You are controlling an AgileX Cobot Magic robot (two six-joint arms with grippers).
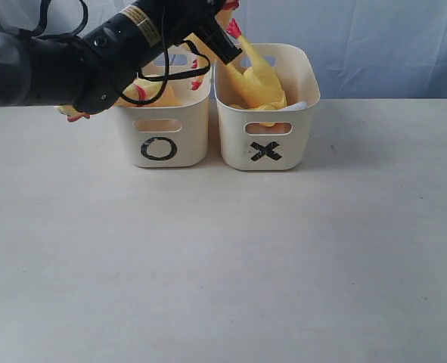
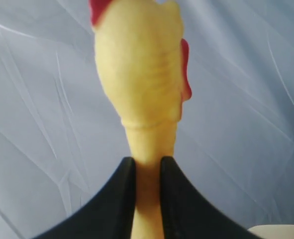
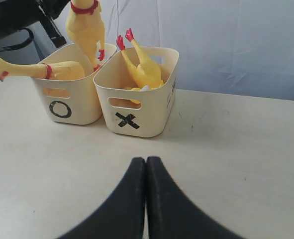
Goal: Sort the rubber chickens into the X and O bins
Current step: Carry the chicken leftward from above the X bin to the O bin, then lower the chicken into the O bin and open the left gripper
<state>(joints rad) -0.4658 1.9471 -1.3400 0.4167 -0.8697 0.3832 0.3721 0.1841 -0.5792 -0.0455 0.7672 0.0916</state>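
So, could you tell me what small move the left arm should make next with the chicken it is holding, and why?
Probably lower it a little, straight down, before opening. The left pincer is shut on the held chicken, which hangs feet-down over the O bin, feet near the rim on the side of the X bin; dropping from there might miss.

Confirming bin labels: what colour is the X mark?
X mark is black, clearest in exterior view.

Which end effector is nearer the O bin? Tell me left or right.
Left. The left end effector hangs above the O bin, gripping a rubber chicken. The right end effector sits shut, back over the table, apart from the bin.
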